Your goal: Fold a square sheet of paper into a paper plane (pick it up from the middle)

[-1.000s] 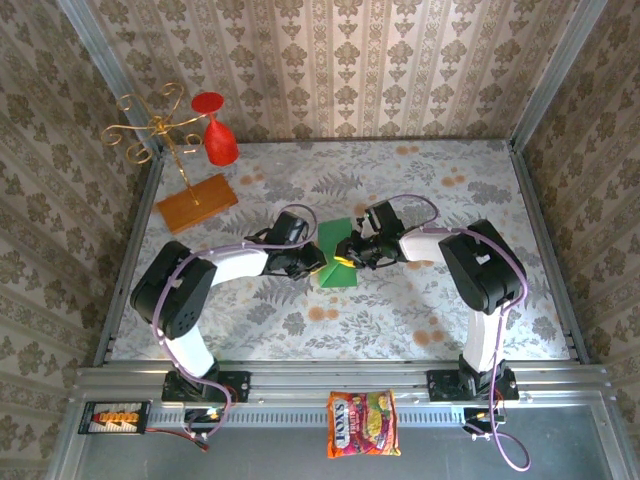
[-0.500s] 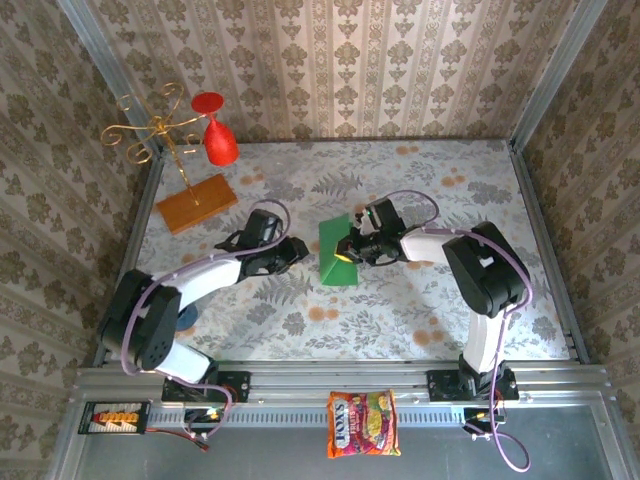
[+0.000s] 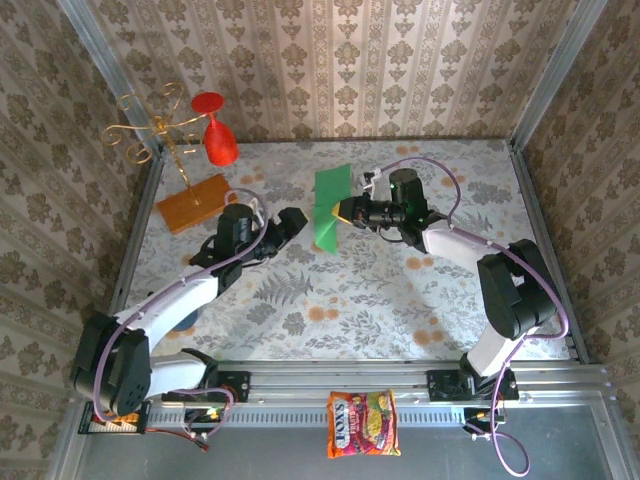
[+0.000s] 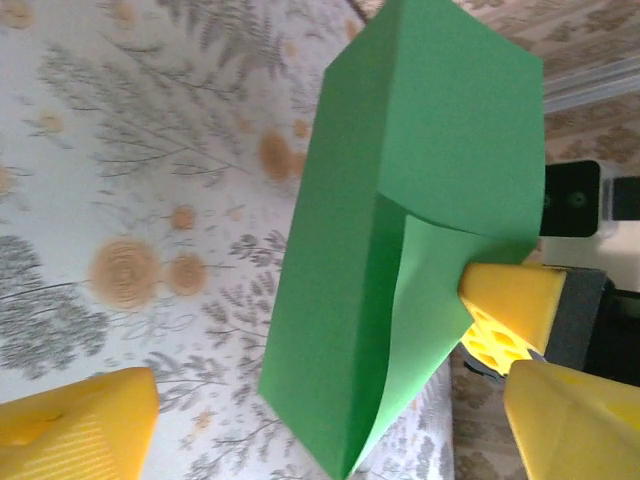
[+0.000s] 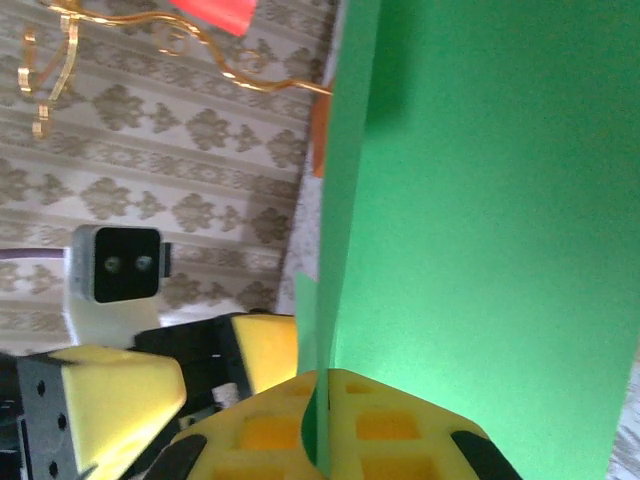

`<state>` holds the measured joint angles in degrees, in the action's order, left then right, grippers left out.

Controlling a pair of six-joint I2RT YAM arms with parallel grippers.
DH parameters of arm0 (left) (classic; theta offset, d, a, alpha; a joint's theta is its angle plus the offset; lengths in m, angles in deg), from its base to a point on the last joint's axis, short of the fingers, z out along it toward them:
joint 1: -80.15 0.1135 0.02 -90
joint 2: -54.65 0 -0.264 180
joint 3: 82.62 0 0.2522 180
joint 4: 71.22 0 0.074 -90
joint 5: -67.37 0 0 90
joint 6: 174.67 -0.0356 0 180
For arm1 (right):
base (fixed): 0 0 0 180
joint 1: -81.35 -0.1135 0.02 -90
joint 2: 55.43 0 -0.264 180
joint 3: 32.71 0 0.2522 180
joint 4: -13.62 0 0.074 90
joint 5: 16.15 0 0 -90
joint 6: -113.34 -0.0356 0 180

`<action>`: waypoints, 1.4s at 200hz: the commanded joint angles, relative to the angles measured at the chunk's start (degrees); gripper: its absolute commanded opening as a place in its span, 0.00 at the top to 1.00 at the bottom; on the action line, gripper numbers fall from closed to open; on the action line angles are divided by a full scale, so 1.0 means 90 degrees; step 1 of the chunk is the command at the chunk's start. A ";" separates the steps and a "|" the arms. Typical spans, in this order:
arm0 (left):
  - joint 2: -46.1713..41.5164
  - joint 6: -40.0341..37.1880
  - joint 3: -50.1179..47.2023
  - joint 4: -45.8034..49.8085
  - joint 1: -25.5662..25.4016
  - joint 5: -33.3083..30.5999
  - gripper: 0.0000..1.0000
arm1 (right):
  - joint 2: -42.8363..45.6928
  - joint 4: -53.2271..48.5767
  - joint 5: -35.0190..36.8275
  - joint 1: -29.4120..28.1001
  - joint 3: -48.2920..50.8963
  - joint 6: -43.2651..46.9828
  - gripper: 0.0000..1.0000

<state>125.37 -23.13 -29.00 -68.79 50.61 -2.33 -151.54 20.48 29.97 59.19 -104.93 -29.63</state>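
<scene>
Square sheet of paper (image 3: 328, 198), part-folded, hung clamped in the right pincer (image 3: 346, 212); the left pincer (image 3: 292, 222), wide open and empty, needed to pinch the free edge squarely before creasing.

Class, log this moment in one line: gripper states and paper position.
left gripper: open, empty | right gripper: shut on green paper | green paper: held above table

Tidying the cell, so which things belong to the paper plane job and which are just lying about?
Job: green paper, right gripper pinching it, left gripper open nearby.
Lying about: orange-brown board, gold wire stand, red glass, snack packet.
</scene>
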 commanded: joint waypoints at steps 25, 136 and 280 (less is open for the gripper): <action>0.0549 0.0008 0.0282 -0.1088 -0.0321 0.0624 0.06 | 0.0162 0.0916 -0.0800 -0.0013 -0.0164 -0.0901 0.94; 0.0658 0.0375 0.0210 -0.2277 -0.0185 0.1144 0.40 | 0.0083 0.1273 -0.1211 0.0039 -0.0126 -0.1442 0.90; 0.0287 -0.0102 0.0141 -0.1443 0.0217 0.1297 0.90 | 0.0154 0.0023 -0.0509 0.0457 0.0193 -0.0798 0.52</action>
<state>131.19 -20.03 -28.35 -86.17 51.46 8.57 -151.52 25.27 22.04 61.23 -104.84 -39.75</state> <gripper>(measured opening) 0.107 0.432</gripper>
